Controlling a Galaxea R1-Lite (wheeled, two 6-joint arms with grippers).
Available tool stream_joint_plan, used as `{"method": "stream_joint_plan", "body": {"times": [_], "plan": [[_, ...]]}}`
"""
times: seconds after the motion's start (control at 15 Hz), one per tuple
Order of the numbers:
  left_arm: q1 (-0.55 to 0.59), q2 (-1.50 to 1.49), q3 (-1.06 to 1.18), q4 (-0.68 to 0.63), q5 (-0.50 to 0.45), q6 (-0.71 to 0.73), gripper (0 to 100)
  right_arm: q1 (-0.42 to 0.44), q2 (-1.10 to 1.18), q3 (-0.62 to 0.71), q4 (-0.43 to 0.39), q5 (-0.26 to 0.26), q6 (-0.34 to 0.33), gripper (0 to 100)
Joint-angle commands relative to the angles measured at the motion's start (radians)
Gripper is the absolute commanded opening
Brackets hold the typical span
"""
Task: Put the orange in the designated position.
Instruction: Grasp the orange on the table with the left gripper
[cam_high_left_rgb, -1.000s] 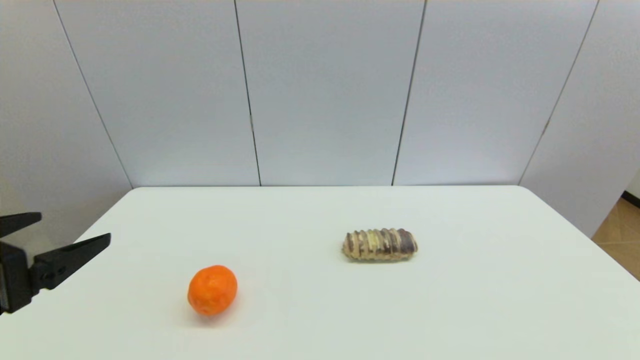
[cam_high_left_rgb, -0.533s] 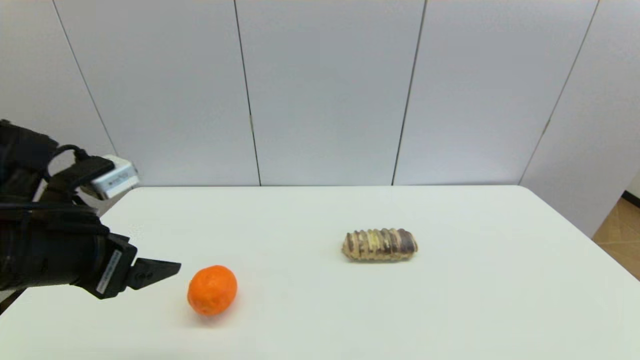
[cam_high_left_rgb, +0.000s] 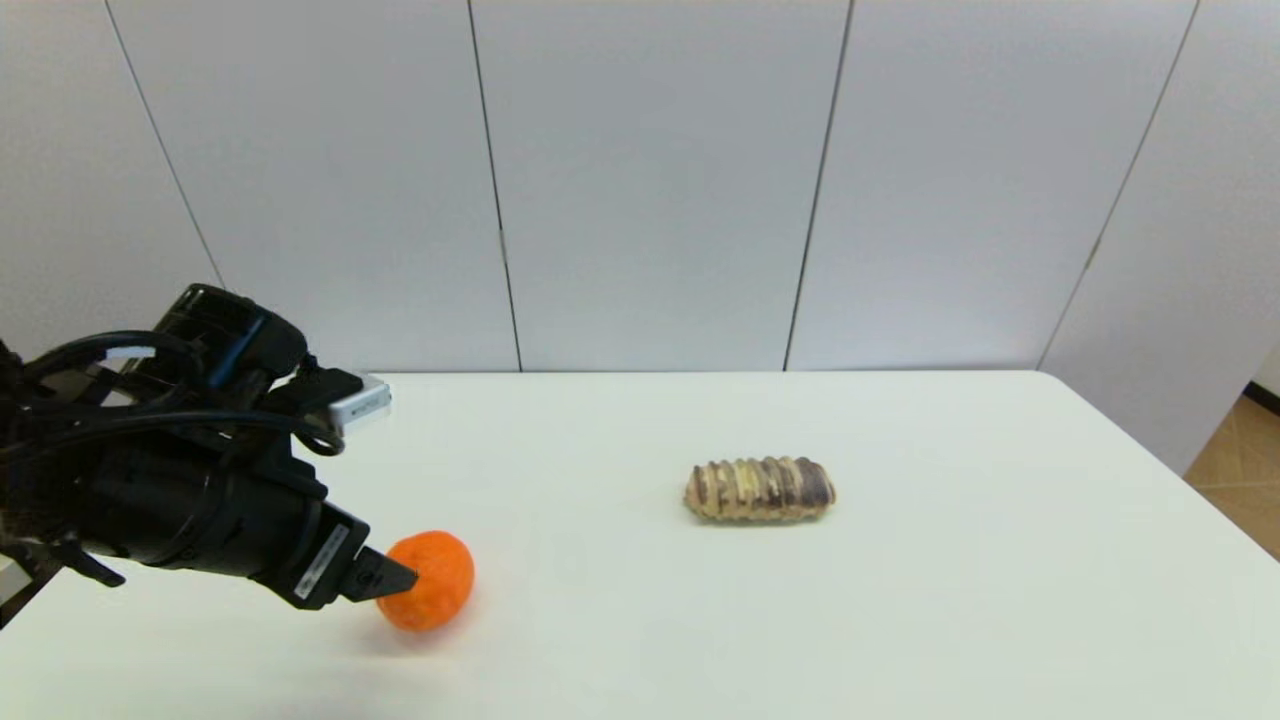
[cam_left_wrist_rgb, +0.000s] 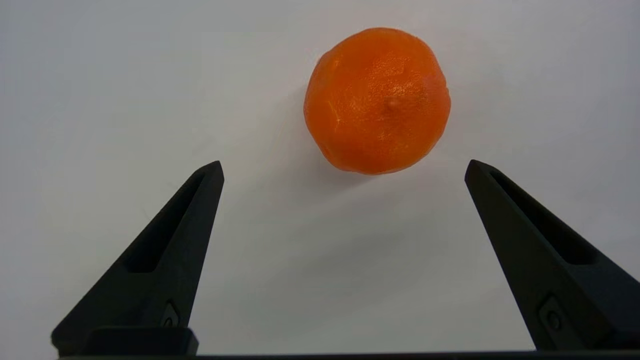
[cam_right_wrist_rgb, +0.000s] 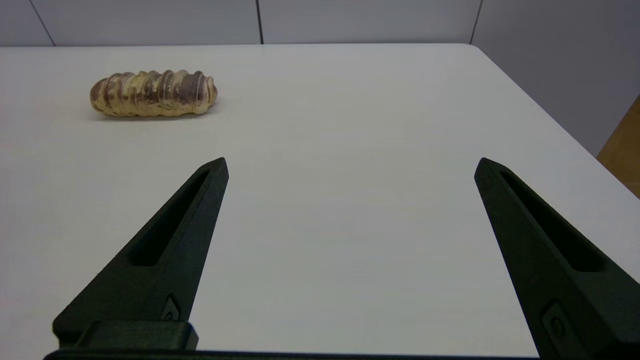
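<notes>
1. The orange (cam_high_left_rgb: 428, 580) sits on the white table (cam_high_left_rgb: 900, 620), toward the robot's left and near the front edge. It is well apart from the bread (cam_high_left_rgb: 759, 489), which lies farther back and to the right.

2. The left tool (cam_left_wrist_rgb: 342, 167) hangs just short of the orange with its fingers (cam_left_wrist_rgb: 165, 255) spread wide apart and nothing between them. In the wrist view the fruit lies beyond the tips, a little toward one finger rather than centred in the gap.

3. In the head view one fingertip overlaps the orange's near side. It may be touching the skin, but from that angle I cannot tell contact from mere overlap.

4. The right tool (cam_right_wrist_rgb: 350, 165) is parked low over the table's right side, fingers apart and empty, facing the bread from a distance.

5. Handling, as a judgement: the orange looks light, firm but slightly yielding, with dimpled skin that should give the fingers fair friction. Being round, it will roll if nudged from one side.

6. Best hold: across its widest girth, one finger on each side, so that the curve does not squeeze it out upward or forward. A gentle close is enough; a hard pinch could bruise or split the skin.

7. The tool needs to go further forward and centre on the fruit before closing.

8. No mark shows the target spot on the table.
</notes>
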Motion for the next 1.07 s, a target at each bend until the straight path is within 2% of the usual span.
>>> {"method": "stream_joint_plan", "body": {"times": [0.07, 0.6, 1.07], "plan": [[-0.014, 0.049, 0.011, 0.002, 0.001, 0.001, 100, 0.000, 0.001, 0.000, 0.000, 0.000, 0.000, 100], [-0.071, 0.078, 0.003, -0.009, 0.007, 0.002, 100, 0.000, 0.001, 0.000, 0.000, 0.000, 0.000, 100], [-0.077, 0.086, 0.008, 0.000, -0.011, -0.001, 100, 0.000, 0.001, 0.000, 0.000, 0.000, 0.000, 100]]}}
